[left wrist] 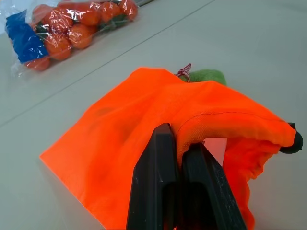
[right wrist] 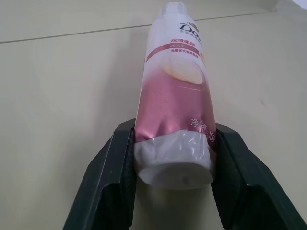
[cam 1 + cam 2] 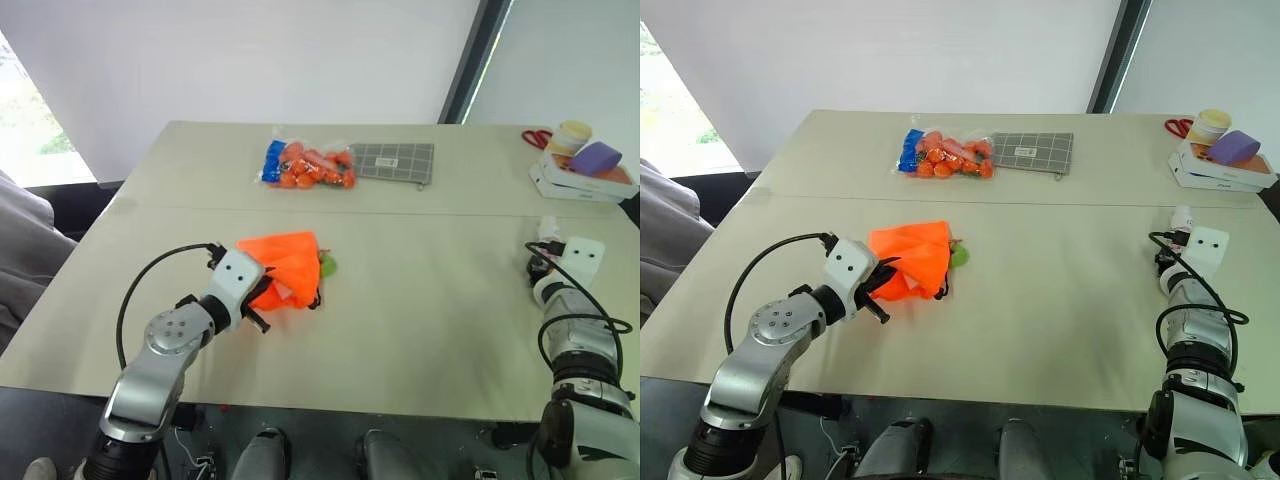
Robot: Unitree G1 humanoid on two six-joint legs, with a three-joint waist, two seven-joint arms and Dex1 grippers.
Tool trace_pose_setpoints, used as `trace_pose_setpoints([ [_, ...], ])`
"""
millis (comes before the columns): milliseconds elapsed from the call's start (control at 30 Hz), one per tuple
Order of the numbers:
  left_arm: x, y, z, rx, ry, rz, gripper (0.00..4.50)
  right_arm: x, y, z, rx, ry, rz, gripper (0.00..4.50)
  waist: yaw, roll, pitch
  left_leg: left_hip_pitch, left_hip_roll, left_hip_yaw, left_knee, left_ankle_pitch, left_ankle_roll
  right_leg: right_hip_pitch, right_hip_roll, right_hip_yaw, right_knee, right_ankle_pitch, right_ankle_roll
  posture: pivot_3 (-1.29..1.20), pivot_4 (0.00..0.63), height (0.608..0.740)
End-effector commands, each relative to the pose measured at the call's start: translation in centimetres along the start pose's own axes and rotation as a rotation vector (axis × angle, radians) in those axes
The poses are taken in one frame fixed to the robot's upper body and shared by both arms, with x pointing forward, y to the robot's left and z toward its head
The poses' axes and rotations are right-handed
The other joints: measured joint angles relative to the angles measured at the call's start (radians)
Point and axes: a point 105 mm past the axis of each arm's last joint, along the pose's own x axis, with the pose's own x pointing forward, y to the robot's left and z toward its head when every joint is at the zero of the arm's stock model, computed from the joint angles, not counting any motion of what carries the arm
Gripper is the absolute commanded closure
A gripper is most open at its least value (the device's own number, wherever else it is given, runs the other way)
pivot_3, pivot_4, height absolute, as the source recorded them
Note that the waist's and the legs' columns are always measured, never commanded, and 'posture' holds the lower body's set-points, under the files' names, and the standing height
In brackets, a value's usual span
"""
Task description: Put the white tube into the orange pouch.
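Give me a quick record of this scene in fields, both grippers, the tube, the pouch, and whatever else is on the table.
left gripper: shut on the orange pouch fabric
right gripper: fingers on both sides of the white tube, touching it
white tube: lying on the table, near its right edge
other items: clear bag of orange items, grey checked cloth, white box holding a jar and a purple object
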Motion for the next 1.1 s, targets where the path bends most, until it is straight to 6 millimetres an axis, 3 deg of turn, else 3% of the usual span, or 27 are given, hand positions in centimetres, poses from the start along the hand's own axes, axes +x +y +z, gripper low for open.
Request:
trace_pose_setpoints([
  [33,0.3,-0.1,1.2,0.023,-0.052,-0.005,4.50,-0.1,-0.4,2.6,-0.027,-0.099,0.004,2.55,0.000,0.000,0.000,0.000,0.000,0.000,0.000,0.000,0.000,0.000,0.000,0.000,0.000,0.000,0.000,0.00,0.150,0.724],
  [233,0.8,0.2,1.0,0.000,-0.059,0.011,4.50,-0.8,0.7,3.8,-0.090,-0.165,0.053,3.35,-0.001,0.000,0.000,0.000,0.000,0.000,0.000,0.000,0.000,0.000,0.000,0.000,0.000,0.000,0.000,0.00,0.150,0.724],
  [367,1.1,0.6,1.2,-0.061,-0.095,0.023,4.50,-3.1,4.3,5.6,-0.178,-0.270,0.268,3.35,0.002,0.001,0.000,0.000,0.000,0.000,0.000,0.000,0.000,0.000,0.000,0.000,0.000,0.000,0.000,0.00,0.150,0.724],
  [433,1.1,0.5,1.6,-0.098,-0.121,0.015,4.50,-5.8,7.4,6.1,-0.208,-0.310,0.498,3.35,0.000,0.001,0.000,0.000,0.000,0.000,0.000,0.000,0.000,0.000,0.000,0.000,0.000,0.000,0.001,0.00,0.150,0.724],
  [533,1.0,0.4,1.7,-0.137,-0.131,-0.008,4.50,-12.0,11.6,4.4,-0.259,-0.241,0.908,3.35,0.003,0.001,0.000,0.000,0.000,-0.001,-0.001,0.000,0.000,0.000,0.000,0.000,0.000,0.000,0.005,0.00,0.150,0.724],
  [767,1.1,-0.1,2.0,-0.236,-0.145,-0.097,4.50,-23.0,14.5,0.5,-0.197,0.084,1.459,3.35,0.012,-0.001,0.002,-0.002,-0.001,-0.002,0.001,-0.001,0.000,0.002,-0.001,-0.001,-0.003,-0.004,0.006,0.00,0.150,0.724],
  [933,1.2,-0.2,2.6,-0.248,-0.159,-0.127,4.50,-25.6,16.0,-1.3,-0.269,0.169,1.553,3.35,0.008,-0.007,0.004,-0.001,0.000,-0.002,0.001,-0.001,0.000,0.001,-0.001,-0.002,-0.003,-0.003,0.004,0.00,0.150,0.724],
  [1100,1.1,-0.7,3.5,-0.263,-0.191,-0.181,4.50,-24.9,18.6,-1.5,-0.267,0.132,1.514,3.35,0.009,-0.008,0.005,-0.004,0.000,-0.002,0.001,-0.001,0.000,-0.003,-0.002,-0.002,-0.003,-0.002,0.002,0.00,0.150,0.724],
])
